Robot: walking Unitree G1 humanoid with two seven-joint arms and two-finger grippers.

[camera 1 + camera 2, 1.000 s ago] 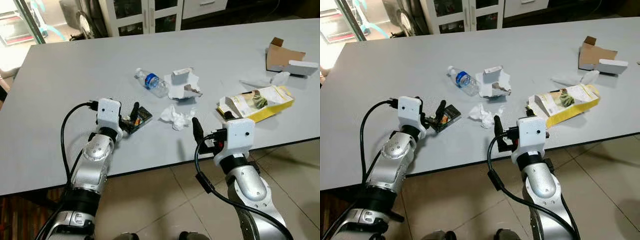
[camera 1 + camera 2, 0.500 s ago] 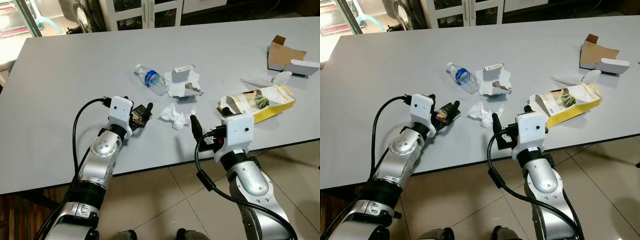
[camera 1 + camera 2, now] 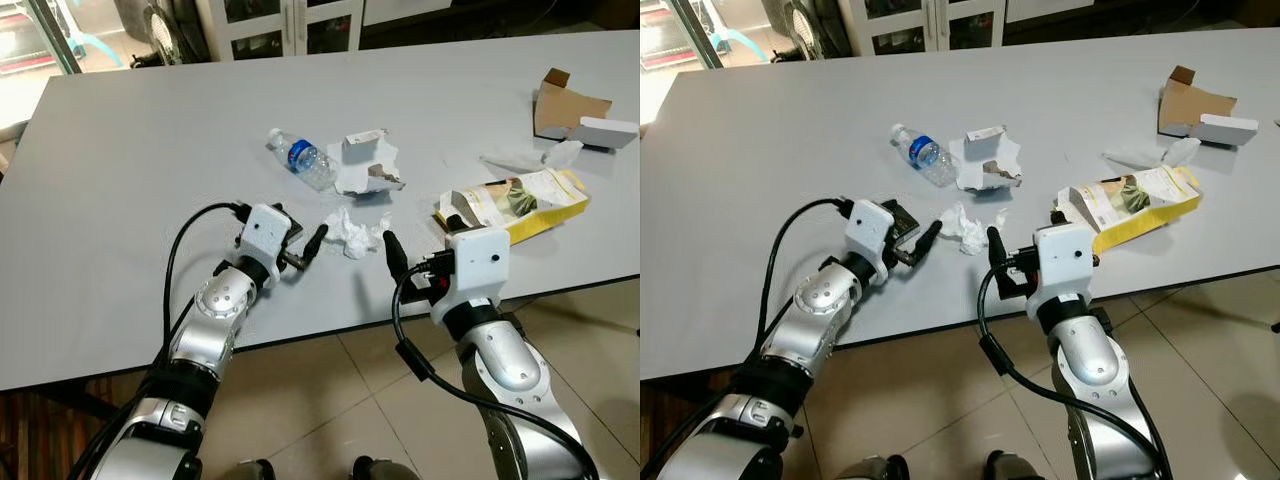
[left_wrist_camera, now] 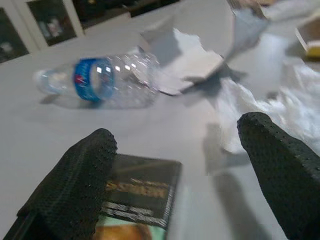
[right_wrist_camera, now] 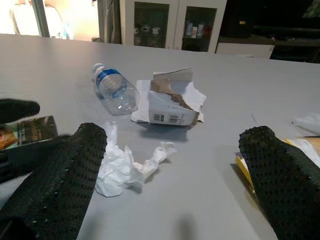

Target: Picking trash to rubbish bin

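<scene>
Litter is lying scattered over the grey worktop, and no rubbish bin can be made out, so the picking stage is judged to be just starting. The left tool is being held low over the worktop with its 2 fingers apart and nothing clamped between them; a dark snack wrapper is lying just under one finger, and the crumpled white tissue is sitting just beside the other, presumably so that either piece can be closed on. The right tool is being held near the worktop's front edge, fingers also spread wide and empty, with the tissue lying ahead between them. Both arms are thus being kept aimed at the same small cluster. A clear plastic bottle is lying on its side beyond, touching a torn white carton. Well apart on the right, a yellow box is lying open on its side, and a brown cardboard box is resting near the far corner, untouched.
</scene>
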